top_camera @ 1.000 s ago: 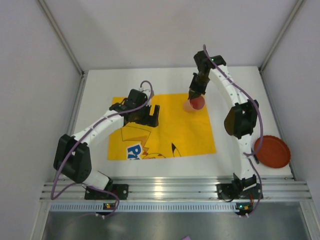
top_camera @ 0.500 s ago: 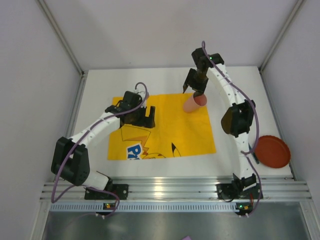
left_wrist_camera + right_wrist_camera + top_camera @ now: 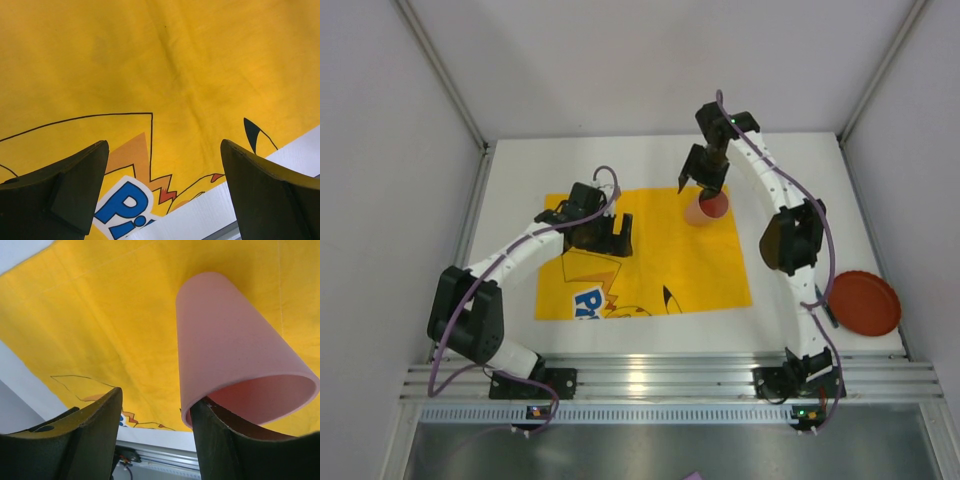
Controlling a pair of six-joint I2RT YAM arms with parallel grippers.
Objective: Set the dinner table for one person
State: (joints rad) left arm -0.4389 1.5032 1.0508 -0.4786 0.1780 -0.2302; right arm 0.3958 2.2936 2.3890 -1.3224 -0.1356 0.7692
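Note:
A pink cup (image 3: pixel 708 207) stands upright on the far right corner of the yellow cartoon-printed mat (image 3: pixel 660 260), which lies on the white dinner table (image 3: pixel 520 180). My right gripper (image 3: pixel 701 188) hangs over the cup, open. In the right wrist view one finger (image 3: pixel 225 440) dips inside the cup's (image 3: pixel 225 340) rim, while the other stays well clear to its left; the right gripper (image 3: pixel 156 400) grips nothing. My left gripper (image 3: pixel 615 235) hovers wide open over the mat's left part, and the left wrist view shows the left gripper (image 3: pixel 164 145) empty above the print.
A dark red plate (image 3: pixel 865 303) lies on the table at the near right, beside the right arm's base. A silver rail (image 3: pixel 650 375) runs along the near edge. White walls close in the left, right and far sides.
My right gripper has let go of the pink cup and stayed roughly in place; the cup stays standing on the mat. My left arm has barely shifted.

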